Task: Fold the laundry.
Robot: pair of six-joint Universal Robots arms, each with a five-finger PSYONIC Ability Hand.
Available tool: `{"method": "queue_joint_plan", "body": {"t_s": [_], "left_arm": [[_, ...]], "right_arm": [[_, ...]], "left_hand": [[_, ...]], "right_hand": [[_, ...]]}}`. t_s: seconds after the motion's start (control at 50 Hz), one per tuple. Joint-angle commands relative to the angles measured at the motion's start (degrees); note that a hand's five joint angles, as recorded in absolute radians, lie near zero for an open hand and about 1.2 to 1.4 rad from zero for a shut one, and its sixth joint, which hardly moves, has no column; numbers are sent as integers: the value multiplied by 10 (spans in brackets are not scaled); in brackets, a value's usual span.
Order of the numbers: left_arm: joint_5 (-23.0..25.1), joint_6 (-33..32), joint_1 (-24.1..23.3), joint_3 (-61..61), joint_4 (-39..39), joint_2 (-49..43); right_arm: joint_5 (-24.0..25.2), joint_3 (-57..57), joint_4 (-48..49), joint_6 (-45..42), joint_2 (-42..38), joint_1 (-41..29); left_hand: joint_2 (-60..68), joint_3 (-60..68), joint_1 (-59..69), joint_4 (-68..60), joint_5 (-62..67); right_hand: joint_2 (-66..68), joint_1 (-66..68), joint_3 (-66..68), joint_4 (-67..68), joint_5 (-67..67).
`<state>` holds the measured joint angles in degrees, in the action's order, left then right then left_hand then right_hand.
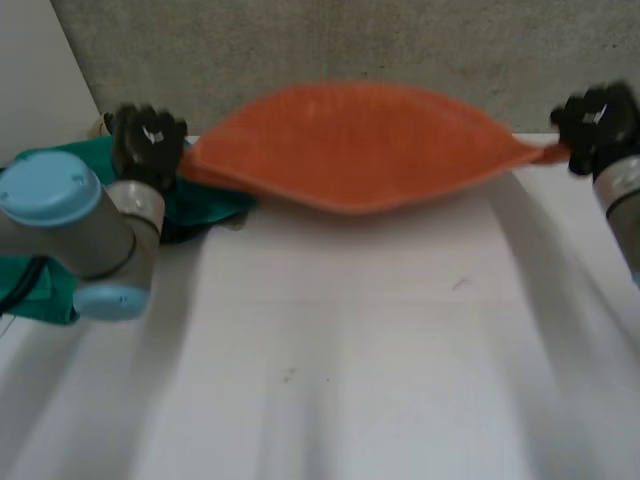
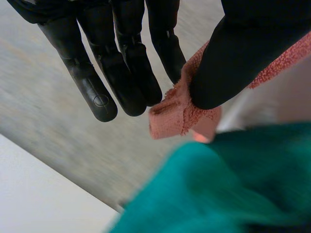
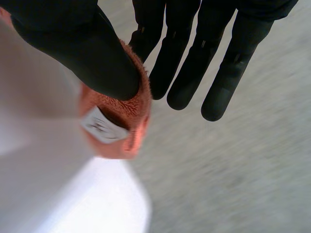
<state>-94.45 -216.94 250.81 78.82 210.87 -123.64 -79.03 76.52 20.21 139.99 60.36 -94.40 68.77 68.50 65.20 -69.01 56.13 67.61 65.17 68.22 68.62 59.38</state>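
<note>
White table [image 1: 330, 380], with an orange towel [image 1: 360, 145] stretched in the air between the two hands, above the table's far edge. Its lower edge sags in a shallow curve midway between them, which suggests it is held taut enough to spread but not pulled flat. A teal cloth [image 1: 205, 200] lies heaped on the table just under and beside the left hand [image 1: 147, 140], probably waiting its turn. The left hand pinches one end corner of the towel between its thumb [image 2: 238, 58] and a finger, with the other fingers [image 2: 97, 92] straight and free beside the pinch. The right hand [image 1: 598, 122] holds the opposite corner the same way: thumb [image 3: 87, 53] pressed over the terry against a finger, remaining fingers extended and touching nothing. Holding the two corners well apart opens the towel to full width (the likely purpose is to lay it flat for a first fold). A small white label [image 3: 101, 127] sits at the corner just below the right thumb.
</note>
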Motion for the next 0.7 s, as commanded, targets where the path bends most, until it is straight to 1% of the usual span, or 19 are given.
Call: {"method": "queue_joint_plan", "body": {"t_s": [0.02, 0.06, 0.1, 0.12, 0.14, 0.16, 0.18, 0.2, 0.22, 0.26, 0.28, 0.36, 0.4, 0.44, 0.46, 0.5, 0.54, 0.6, 0.7], "left_arm": [[0, -8, -8, 131, -62, 55], [0, -9, -9, 164, -93, 84], [-4, -12, -10, 211, -150, 134], [-5, -14, -10, 226, -172, 153], [-5, -17, -10, 242, -198, 172], [-6, -28, -11, 275, -254, 210], [-6, -37, -12, 290, -285, 227], [-5, -48, -13, 306, -318, 243], [-1, -66, -9, 332, -380, 269], [2, -81, -7, 351, -426, 284], [3, -86, -6, 354, -437, 286], [4, -90, -5, 347, -400, 283], [4, -90, -2, 320, -352, 275], [4, -87, -1, 297, -316, 257], [4, -84, 2, 275, -280, 230], [1, -79, 4, 252, -247, 200], [-3, -76, 3, 212, -213, 162], [-5, -74, 0, 171, -198, 127], [-9, -67, 2, 79, -195, 35]], "right_arm": [[5, 74, -130, -34, 4, 4], [4, 100, -207, -73, 19, 8], [-1, 122, -266, -107, 46, 20], [-2, 148, -326, -148, 82, 44], [-2, 163, -354, -169, 98, 58], [-2, 179, -379, -193, 115, 73], [-3, 198, -404, -224, 134, 90], [-2, 226, -433, -271, 156, 113], [-1, 241, -443, -296, 168, 126], [5, 280, -446, -352, 188, 157], [5, 286, -443, -361, 192, 165], [12, 290, -411, -344, 190, 176], [15, 282, -388, -329, 184, 167], [20, 254, -343, -291, 149, 137], [20, 240, -327, -277, 135, 123], [19, 205, -286, -234, 100, 88], [19, 185, -261, -210, 80, 72], [18, 147, -213, -188, 49, 61], [17, 87, -128, -183, -9, 47]], "left_hand": [[112, 115, 148, -110, 139], [112, 115, 148, -110, 139], [112, 115, 148, -110, 139], [112, 115, 148, -110, 139], [112, 115, 148, -110, 139], [112, 115, 148, -110, 139], [112, 115, 148, -110, 139], [112, 115, 148, -110, 139], [112, 115, 148, -110, 139], [112, 115, 148, -110, 139], [112, 115, 148, -110, 139], [112, 115, 148, -110, 139], [112, 115, 148, -110, 139], [112, 115, 148, -110, 139], [112, 115, 148, -110, 139], [112, 115, 148, -110, 139], [112, 115, 148, -110, 139], [112, 115, 148, -110, 139], [112, 115, 148, -110, 139]], "right_hand": [[124, 148, 118, 114, 106], [124, 148, 118, 114, 106], [124, 148, 118, 114, 106], [124, 148, 118, 114, 106], [124, 148, 118, 114, 106], [124, 148, 118, 114, 106], [124, 148, 118, 114, 106], [124, 148, 118, 114, 106], [124, 148, 118, 114, 106], [124, 148, 118, 114, 106], [124, 148, 118, 114, 106], [124, 148, 118, 114, 106], [124, 148, 118, 114, 106], [124, 148, 118, 114, 106], [124, 148, 118, 114, 106], [124, 148, 118, 114, 106], [124, 148, 118, 114, 106], [124, 148, 118, 114, 106], [124, 148, 118, 114, 106]]}}
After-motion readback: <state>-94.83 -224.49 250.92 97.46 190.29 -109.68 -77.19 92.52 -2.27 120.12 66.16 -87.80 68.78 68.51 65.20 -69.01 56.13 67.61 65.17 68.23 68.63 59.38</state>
